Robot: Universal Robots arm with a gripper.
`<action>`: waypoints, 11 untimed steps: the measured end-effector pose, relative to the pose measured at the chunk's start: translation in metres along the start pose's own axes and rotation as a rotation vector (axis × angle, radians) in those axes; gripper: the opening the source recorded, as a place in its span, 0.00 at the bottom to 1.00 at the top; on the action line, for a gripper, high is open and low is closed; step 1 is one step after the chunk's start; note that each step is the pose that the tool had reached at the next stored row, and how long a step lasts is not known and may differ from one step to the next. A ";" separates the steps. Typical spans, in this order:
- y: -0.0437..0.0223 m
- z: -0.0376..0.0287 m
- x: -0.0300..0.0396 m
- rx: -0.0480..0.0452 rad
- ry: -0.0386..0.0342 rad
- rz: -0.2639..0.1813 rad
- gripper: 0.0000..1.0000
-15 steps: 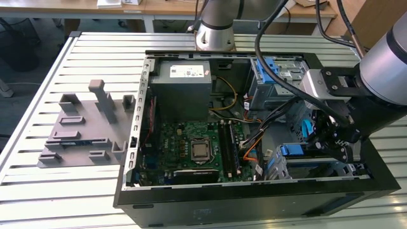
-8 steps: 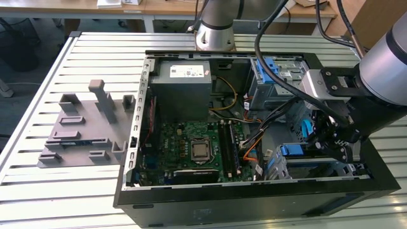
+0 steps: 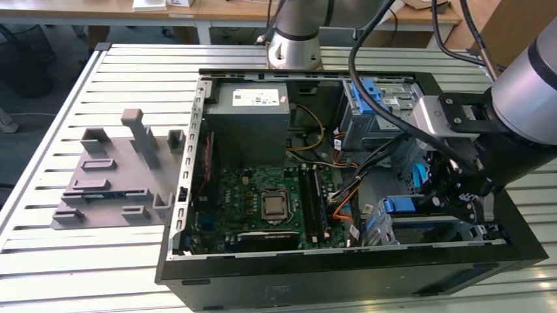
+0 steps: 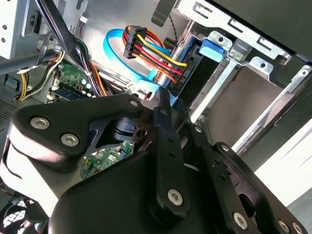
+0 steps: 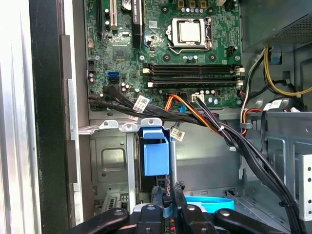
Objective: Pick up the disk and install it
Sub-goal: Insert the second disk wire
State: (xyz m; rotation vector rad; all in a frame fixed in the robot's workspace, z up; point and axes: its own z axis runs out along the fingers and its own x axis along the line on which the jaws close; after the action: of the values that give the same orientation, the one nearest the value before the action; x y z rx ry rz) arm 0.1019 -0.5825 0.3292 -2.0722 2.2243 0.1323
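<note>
Gripper point(image 3: 466, 205) reaches low into the open computer case point(image 3: 348, 274), its fingers open narrowly at the disk point(image 5: 156, 158), which stands edge-on in the drive bay point(image 5: 114, 163), blue bracket showing. One cable bundle point(image 5: 195, 117) crosses close behind; I'd guess it could snag. Beyond lie one motherboard point(image 3: 270, 202) and one power supply point(image 3: 252, 124).

A robotics laboratory or workshop bench. An open desktop computer case point(image 3: 348, 261) lies on a slatted metal table point(image 3: 130, 65), its motherboard point(image 3: 270, 202) exposed at the centre. At 9 o'clock of the case sits a grey moulded fixture point(image 3: 113, 173). At 12 o'clock, the base of 1 robot arm point(image 3: 296, 39) is mounted, with wooden desks point(image 3: 104, 14) behind it.
</note>
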 end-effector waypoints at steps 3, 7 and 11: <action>0.0000 -0.0008 -0.0001 0.0000 0.0000 0.000 0.23; 0.0000 -0.0023 -0.0003 0.0000 0.0001 0.000 0.23; 0.0000 -0.0041 -0.0005 0.0000 -0.0001 0.000 0.23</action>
State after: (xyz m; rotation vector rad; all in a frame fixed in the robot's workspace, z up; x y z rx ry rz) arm 0.1019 -0.5825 0.3333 -2.0721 2.2242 0.1324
